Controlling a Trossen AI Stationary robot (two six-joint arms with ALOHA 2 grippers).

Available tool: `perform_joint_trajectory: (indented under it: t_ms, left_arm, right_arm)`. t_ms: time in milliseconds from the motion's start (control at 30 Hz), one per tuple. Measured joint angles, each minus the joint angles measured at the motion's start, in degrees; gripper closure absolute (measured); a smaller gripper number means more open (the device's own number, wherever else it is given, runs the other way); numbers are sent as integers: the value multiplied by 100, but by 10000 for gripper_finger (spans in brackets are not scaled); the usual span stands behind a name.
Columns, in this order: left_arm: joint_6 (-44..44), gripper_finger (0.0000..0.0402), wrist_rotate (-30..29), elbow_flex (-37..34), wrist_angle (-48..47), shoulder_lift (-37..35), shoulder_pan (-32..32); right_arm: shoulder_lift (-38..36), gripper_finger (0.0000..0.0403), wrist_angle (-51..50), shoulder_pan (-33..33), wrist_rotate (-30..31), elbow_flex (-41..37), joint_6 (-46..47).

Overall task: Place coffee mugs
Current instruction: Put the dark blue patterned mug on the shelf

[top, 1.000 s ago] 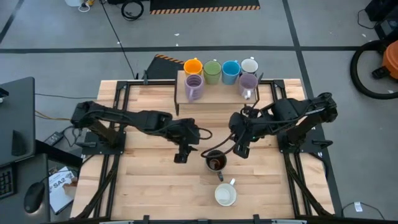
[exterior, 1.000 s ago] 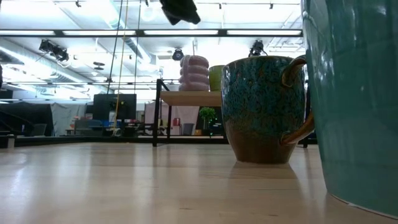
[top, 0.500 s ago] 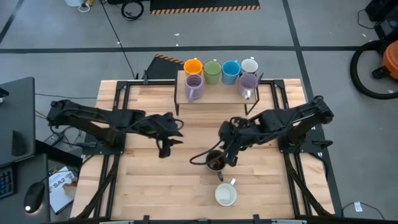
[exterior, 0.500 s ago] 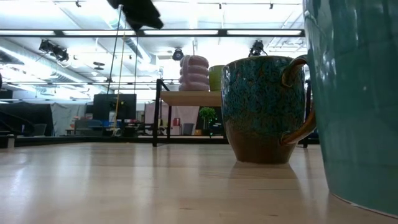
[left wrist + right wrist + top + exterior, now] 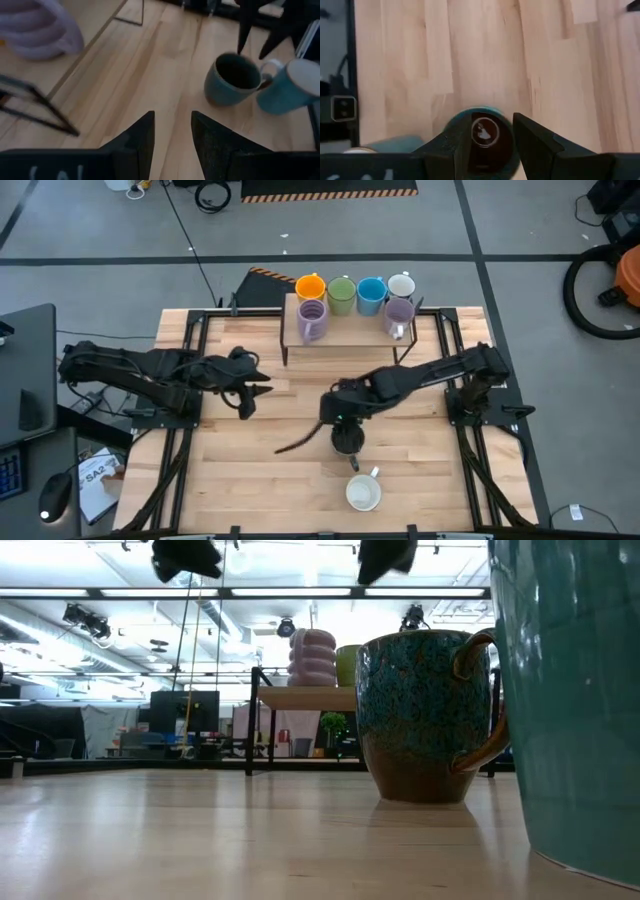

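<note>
Right gripper point(image 5: 485, 145) low centre of frame, fingers parted over teal mug point(image 5: 346, 442), gripping nothing, left gripper point(image 5: 172, 142) centre-left, parted, empty, over bare table point(image 5: 250, 470)

The left arm lay stretched high across the table's left side, its left gripper point(image 5: 248, 388) pointing inward, fingers point(image 5: 135, 145) parted and empty. The right arm reached toward the table's middle, its right gripper point(image 5: 338, 418) angled downward, jaws apparently parted, nothing gripped.
</note>
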Motion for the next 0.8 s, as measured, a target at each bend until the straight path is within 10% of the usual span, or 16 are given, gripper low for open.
perform_joint_trajectory:
  t_ms: [333, 800]
  left_arm:
    - [-125, 267, -85, 2, -475, -402, -4]
    - [-210, 267, -585, 2, -881, -441, 2]
  right_arm:
    - [427, 229, -180, -490, -1173, 4, -1095]
    - [423, 196, -66, -585, -933, -568, -2118]
